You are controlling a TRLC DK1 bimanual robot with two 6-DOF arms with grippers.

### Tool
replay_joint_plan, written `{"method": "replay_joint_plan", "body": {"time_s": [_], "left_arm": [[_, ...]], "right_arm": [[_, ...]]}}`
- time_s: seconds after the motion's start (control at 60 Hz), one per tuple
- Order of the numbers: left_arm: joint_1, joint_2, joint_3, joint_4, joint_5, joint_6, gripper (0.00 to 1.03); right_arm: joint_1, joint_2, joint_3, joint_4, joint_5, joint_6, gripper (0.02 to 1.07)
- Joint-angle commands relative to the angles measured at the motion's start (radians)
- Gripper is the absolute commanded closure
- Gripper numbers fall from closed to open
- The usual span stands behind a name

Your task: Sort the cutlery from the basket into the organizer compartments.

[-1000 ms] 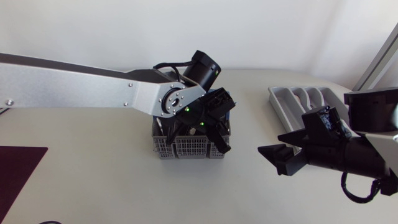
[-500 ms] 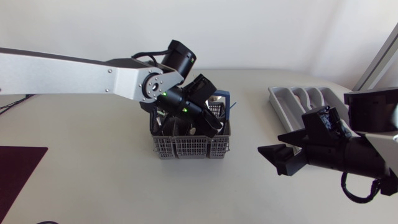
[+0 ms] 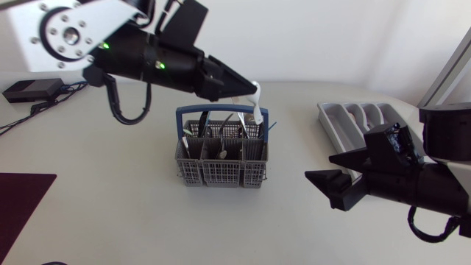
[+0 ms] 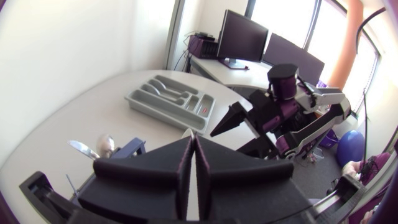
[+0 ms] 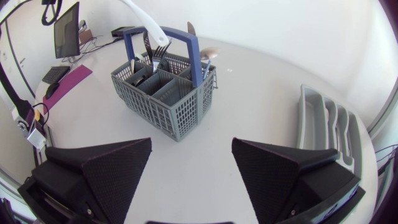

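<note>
The grey cutlery basket (image 3: 221, 163) with a blue handle stands mid-table, and several metal pieces stick up in it. My left gripper (image 3: 248, 86) hangs above its far right corner, shut on the top of a white-handled utensil (image 3: 257, 103) whose lower end reaches down to the basket's rim. In the left wrist view the fingers (image 4: 180, 163) press together. The right wrist view shows the white utensil (image 5: 147, 21) rising over the basket (image 5: 163, 87). My right gripper (image 3: 327, 170) stands open and holds nothing, right of the basket. The grey organizer (image 3: 358, 120) lies at the far right.
A dark purple mat (image 3: 18, 199) lies at the table's front left edge. Bare tabletop lies between the basket and the organizer (image 5: 326, 127), which sits beside my right gripper (image 5: 191, 146).
My left gripper has risen out of the basket and drawn back to the left, lifting the white-handled utensil with it. The right arm has barely shifted.
</note>
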Motion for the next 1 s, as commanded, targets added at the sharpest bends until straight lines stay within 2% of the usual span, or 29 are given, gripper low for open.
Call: {"method": "replay_joint_plan", "body": {"time_s": [0.0, 0.167, 0.267, 0.4, 0.65, 0.783, 0.983], "left_arm": [[0.005, -0.039, -0.011, 0.002, 0.031, -0.048, 1.00], [-0.034, -0.056, -0.058, 0.001, 0.057, -0.064, 1.00], [-0.041, -0.036, -0.078, -0.002, 0.072, -0.060, 1.00], [-0.051, 0.004, -0.084, -0.018, 0.117, -0.046, 1.00], [-0.120, 0.081, -0.098, -0.042, 0.141, -0.008, 1.00], [-0.158, 0.095, -0.095, -0.065, 0.146, 0.015, 1.00], [-0.189, 0.095, -0.087, -0.096, 0.164, 0.032, 1.00]], "right_arm": [[0.015, -0.037, 0.003, -0.004, -0.004, -0.012, 0.14], [0.031, -0.098, 0.032, -0.020, 0.014, -0.087, 0.14], [0.052, -0.139, 0.032, -0.031, -0.030, -0.118, 0.14], [0.120, -0.192, 0.023, -0.028, -0.033, -0.179, 0.14], [0.224, -0.170, -0.013, 0.007, -0.033, -0.236, 0.14], [0.225, -0.138, -0.027, 0.038, -0.035, -0.259, 0.15], [0.225, -0.097, -0.046, 0.053, -0.064, -0.304, 0.31]]}}
